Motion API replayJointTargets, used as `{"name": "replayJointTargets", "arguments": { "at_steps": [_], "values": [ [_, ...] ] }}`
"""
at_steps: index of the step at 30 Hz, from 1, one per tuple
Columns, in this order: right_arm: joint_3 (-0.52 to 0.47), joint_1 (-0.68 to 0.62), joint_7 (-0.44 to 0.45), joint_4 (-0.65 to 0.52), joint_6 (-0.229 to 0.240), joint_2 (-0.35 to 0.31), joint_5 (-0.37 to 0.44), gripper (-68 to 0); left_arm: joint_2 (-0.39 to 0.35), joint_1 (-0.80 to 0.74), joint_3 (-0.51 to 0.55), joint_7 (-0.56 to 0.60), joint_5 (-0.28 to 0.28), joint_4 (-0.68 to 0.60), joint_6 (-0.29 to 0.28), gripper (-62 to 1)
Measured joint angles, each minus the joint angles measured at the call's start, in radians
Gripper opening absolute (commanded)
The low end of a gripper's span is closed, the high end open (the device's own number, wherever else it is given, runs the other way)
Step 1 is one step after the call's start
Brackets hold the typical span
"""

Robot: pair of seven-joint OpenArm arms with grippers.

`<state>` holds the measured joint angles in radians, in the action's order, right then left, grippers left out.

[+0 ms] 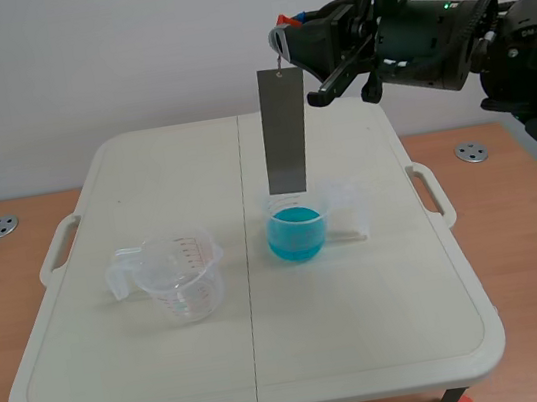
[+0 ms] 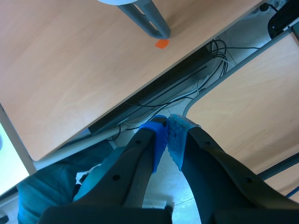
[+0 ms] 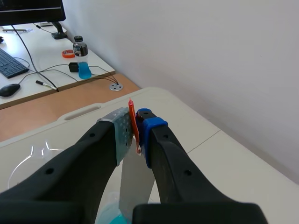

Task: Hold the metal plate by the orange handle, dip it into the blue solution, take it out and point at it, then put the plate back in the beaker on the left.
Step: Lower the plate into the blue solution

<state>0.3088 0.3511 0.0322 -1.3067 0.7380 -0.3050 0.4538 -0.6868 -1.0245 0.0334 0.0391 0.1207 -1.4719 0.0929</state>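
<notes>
The metal plate (image 1: 284, 130) was a long, narrow, flat strip of dull grey, straight-edged and without shine. It hung upright with its long side vertical. At its top sat the orange handle (image 3: 134, 126), a thin orange-red tab standing on edge. The right hand (image 3: 136, 128) was clenched on that handle, one grey dotted pad on one face and one blue pad on the other, and the plate dropped straight down beneath the fingers. The right arm came in high over the tabletop's far right corner.

The plate's lower edge stood at about the rim of the clear beaker (image 1: 297, 225) holding the blue solution (image 1: 297, 234), above the liquid's surface. That beaker stood just right of the seam down the middle of the tabletop (image 1: 368, 328), about midway between its far and near edges. An empty measuring beaker (image 1: 183, 274), clear with printed marks and a handle, stood in the left half, nearer the near edge, well apart from the plate.

The left hand (image 2: 167, 128) was off the tabletop, above cables (image 2: 187, 88) and wooden surfaces, its blue pads (image 2: 159, 135) pressed together on nothing
</notes>
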Motion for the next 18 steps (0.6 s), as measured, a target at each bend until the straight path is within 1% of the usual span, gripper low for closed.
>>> {"name": "replayJointTargets", "arguments": {
  "at_steps": [3, 11, 14, 18],
  "values": [
    [0.000, 0.000, -0.013, 0.000, 0.000, 0.000, 0.000, -66.2, 0.000, 0.000, 0.000, 0.000, 0.000, 0.000, 0.000, -58.2],
    [0.000, -0.010, -0.008, 0.006, 0.000, 0.000, -0.013, -66.2, 0.000, 0.000, 0.000, -0.001, 0.000, 0.000, 0.000, -58.2],
    [0.000, -0.020, -0.006, 0.033, 0.000, 0.003, -0.014, -66.2, 0.000, 0.000, 0.000, 0.000, 0.000, 0.000, 0.000, -58.2],
    [0.000, -0.023, 0.005, 0.107, 0.000, 0.025, -0.019, -66.2, 0.000, 0.000, 0.000, -0.001, 0.000, 0.000, 0.000, -58.2]
  ]
}}
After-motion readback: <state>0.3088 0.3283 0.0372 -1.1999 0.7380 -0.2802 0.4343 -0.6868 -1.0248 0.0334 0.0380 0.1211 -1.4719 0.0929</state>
